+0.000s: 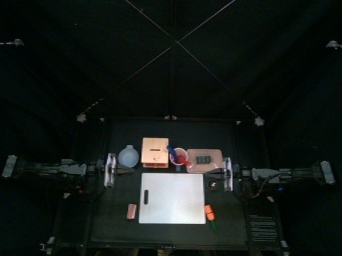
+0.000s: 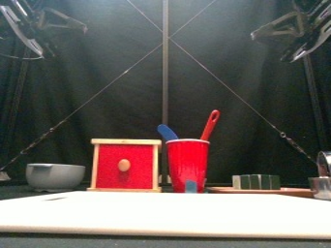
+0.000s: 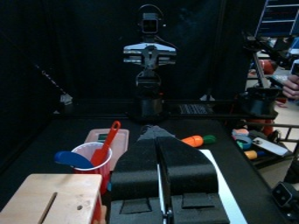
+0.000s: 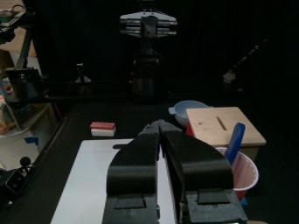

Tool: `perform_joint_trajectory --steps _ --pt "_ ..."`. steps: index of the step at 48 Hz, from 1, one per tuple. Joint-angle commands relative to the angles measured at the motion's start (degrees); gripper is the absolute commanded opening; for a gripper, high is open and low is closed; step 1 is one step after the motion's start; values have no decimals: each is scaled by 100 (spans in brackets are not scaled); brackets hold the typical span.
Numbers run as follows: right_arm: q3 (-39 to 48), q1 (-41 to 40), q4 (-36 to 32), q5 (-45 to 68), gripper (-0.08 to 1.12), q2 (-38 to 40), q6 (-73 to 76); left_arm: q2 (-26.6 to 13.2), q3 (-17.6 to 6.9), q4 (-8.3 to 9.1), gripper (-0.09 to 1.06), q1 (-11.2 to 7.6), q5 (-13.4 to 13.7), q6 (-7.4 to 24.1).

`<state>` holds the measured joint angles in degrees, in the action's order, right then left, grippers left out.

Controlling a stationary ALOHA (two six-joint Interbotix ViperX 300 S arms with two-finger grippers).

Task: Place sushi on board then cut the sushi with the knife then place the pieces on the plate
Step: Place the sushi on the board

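The sushi roll (image 2: pixel 257 181) lies on the pink tray (image 2: pixel 295 191) at the front view's lower right, not yet on the white cutting board (image 1: pixel 174 198), so the first step looks unstarted. The left gripper (image 3: pixel 163 144) and right gripper (image 4: pixel 165 131) hang at the board's sides, jaws pressed together, empty. One must open and reach the roll. The red cup (image 2: pixel 189 163), just left of the tray, crowds that approach.
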<state>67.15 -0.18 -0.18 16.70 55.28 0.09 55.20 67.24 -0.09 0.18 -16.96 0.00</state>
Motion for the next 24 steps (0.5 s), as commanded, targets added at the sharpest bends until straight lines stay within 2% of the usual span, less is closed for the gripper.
perform_joint_trajectory --steps 1,6,17,24 --pt "-62 -141 105 -44 0 -141 62 -360 -176 18 -5 0 -79 53" --pt "-114 -413 334 -343 3 -325 149 -677 -272 53 0 9 -97 53" --pt "-510 -1380 475 -1688 10 -932 141 -1450 -483 53 0 53 -237 53" --pt "-835 -1934 457 -2452 26 -1371 114 -1802 -536 53 0 123 -475 53"
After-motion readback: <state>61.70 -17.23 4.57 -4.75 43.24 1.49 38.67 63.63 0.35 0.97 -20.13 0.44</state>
